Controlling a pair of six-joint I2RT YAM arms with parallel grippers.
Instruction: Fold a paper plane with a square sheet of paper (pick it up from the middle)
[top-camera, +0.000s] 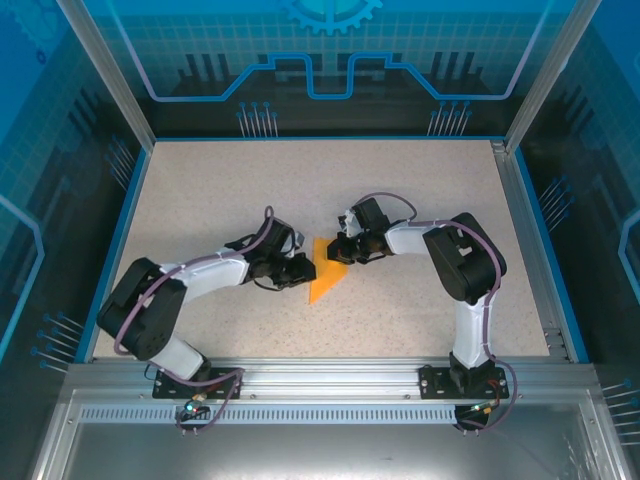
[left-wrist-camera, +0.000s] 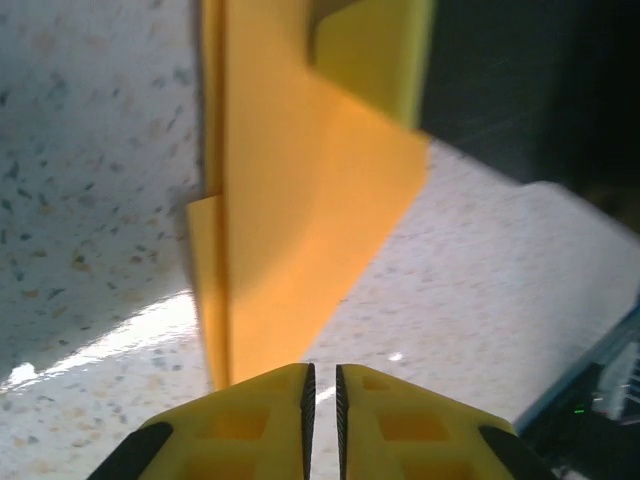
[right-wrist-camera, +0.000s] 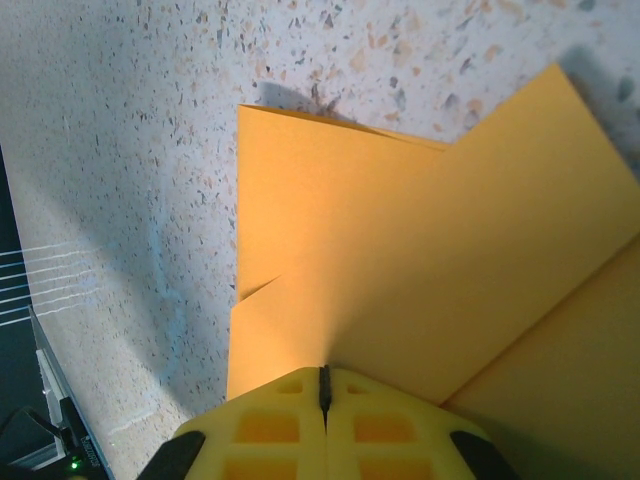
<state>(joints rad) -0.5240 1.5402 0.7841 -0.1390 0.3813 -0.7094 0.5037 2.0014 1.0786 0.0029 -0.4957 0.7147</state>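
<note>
- The right end effector (right-wrist-camera: 323, 385) shows at the bottom edge. Its two yellow fingers (right-wrist-camera: 260, 425) are pressed together, with only a dark seam between them.
- The sheet of paper (right-wrist-camera: 400, 250), orange-yellow and folded, lies beneath the closed fingertips.
- The sheet lies in overlapping layers: a straight left edge, a small step partway down that edge, and a diagonal crease running toward the upper right.
- A narrow shadow falls on the speckled counter (right-wrist-camera: 130, 130) along the paper's upper edge.
- At lower left the counter ends at a dark strip, where a small green light (right-wrist-camera: 72, 463) glows.
</note>
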